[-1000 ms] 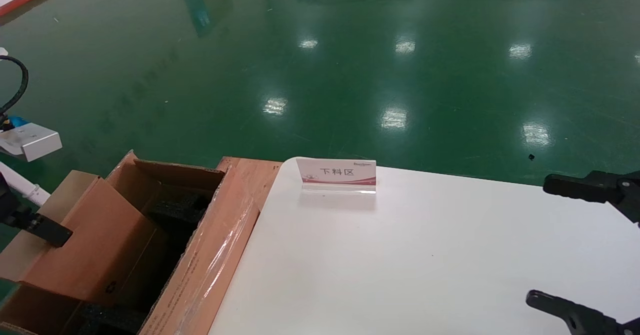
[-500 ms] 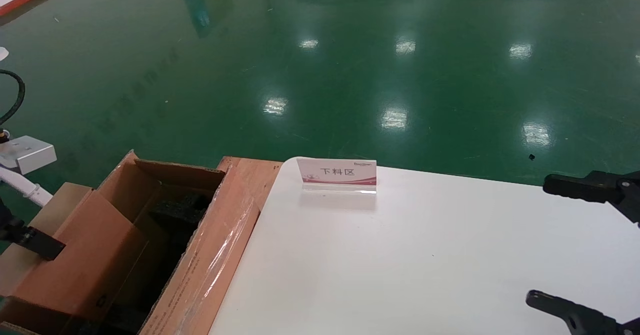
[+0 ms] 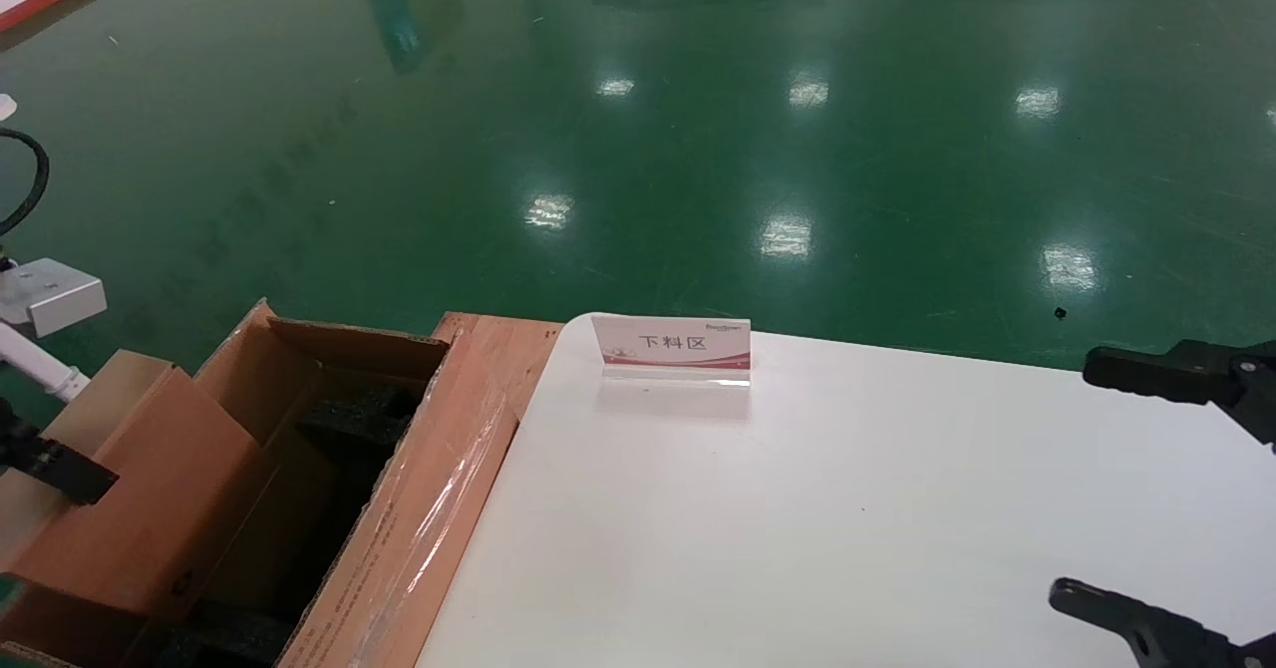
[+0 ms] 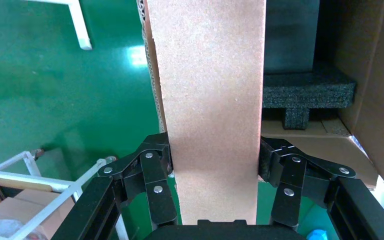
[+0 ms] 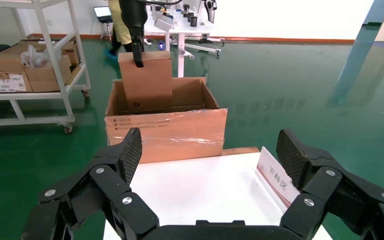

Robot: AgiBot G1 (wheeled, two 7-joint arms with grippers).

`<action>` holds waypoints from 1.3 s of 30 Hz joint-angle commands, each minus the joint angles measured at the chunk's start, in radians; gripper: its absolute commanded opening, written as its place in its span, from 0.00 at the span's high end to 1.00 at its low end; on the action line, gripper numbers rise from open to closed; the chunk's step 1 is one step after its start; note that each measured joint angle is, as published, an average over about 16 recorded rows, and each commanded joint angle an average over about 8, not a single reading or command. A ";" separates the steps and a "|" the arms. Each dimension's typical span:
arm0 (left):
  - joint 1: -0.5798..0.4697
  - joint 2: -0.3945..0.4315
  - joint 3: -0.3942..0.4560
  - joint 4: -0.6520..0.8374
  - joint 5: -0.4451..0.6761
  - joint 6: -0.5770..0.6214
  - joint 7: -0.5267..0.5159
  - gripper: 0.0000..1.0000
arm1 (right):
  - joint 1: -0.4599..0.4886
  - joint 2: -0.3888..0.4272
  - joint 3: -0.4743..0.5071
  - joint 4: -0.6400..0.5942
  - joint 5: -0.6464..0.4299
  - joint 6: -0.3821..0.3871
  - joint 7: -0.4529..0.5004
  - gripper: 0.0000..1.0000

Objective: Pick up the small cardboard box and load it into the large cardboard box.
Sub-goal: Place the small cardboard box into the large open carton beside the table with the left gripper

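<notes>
Pinkish-brown cardboard fills the middle of the left wrist view: the small cardboard box (image 4: 211, 100) is clamped between the two black fingers (image 4: 150, 175) of the left tool (image 4: 214, 167), whose pads press flat against its two opposite broad sides. The tool is spread only as wide as the carton, grasping it firmly.

Taking the large cardboard box (image 3: 419, 508) as the landmark, the small cardboard box (image 3: 150, 489) stands upright, partly lowered through its open top, on the side farthest from the white worktop (image 3: 847, 508). In the right wrist view the small carton (image 5: 146, 82) rises above the large carton's rim (image 5: 166, 125), with the left tool (image 5: 138, 52) gripping it from above; a small black recycling symbol shows near its lower corner. Black foam padding (image 4: 307, 95) lies inside the large box, just beside the held carton. The large box's taped flap, shiny with clear film, leans toward the worktop and touches its edge.

The right tool (image 5: 207, 165) hovers over the worktop, well apart from the large box, its fingers (image 3: 1136, 374) spread wide and holding nothing. A small pink-and-white sign card (image 3: 673, 346) stands on the worktop near the large box's far corner. Glossy green floor (image 3: 698, 130) stretches beyond both.
</notes>
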 commanded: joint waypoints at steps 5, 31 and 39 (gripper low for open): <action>0.012 -0.003 -0.008 0.003 0.016 -0.009 0.007 1.00 | 0.000 0.000 0.000 0.000 0.000 0.000 0.000 0.00; 0.116 0.010 -0.007 0.039 0.049 -0.095 0.005 1.00 | 0.000 0.001 -0.002 0.000 0.001 0.001 -0.001 0.00; 0.160 0.029 -0.010 0.082 0.034 -0.135 0.011 1.00 | 0.000 0.001 -0.002 0.000 0.001 0.001 -0.001 0.00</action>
